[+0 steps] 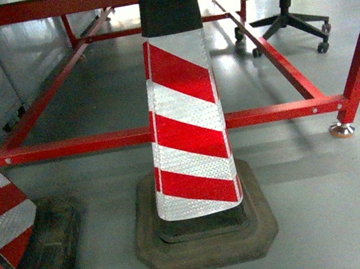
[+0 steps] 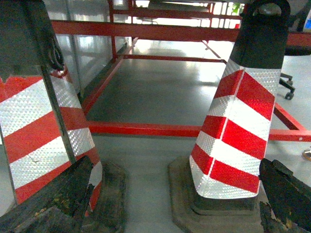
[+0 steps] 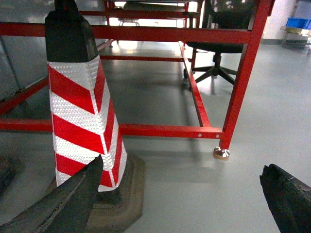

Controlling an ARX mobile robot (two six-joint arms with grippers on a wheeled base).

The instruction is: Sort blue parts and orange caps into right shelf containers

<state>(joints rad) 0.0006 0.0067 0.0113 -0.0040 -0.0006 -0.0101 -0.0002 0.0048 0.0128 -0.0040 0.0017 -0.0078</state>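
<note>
No orange caps or blue parts showing anywhere; a blue crate (image 3: 297,22) is sitting far off at upper right, nearer the right gripper (image 3: 184,204). Both right and left gripper (image 2: 175,204) are hanging spread apart, empty, facing a striped traffic cone (image 1: 189,126). No readable writing.

Black, scuffed, wedge-shaped fingers on left pincer (image 2: 170,204) and right pincer (image 3: 180,204), worn and dusty

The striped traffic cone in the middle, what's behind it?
Behind the cone runs a red metal frame over grey floor, with an office chair further back. The cone hides part of the frame's low bar.
</note>
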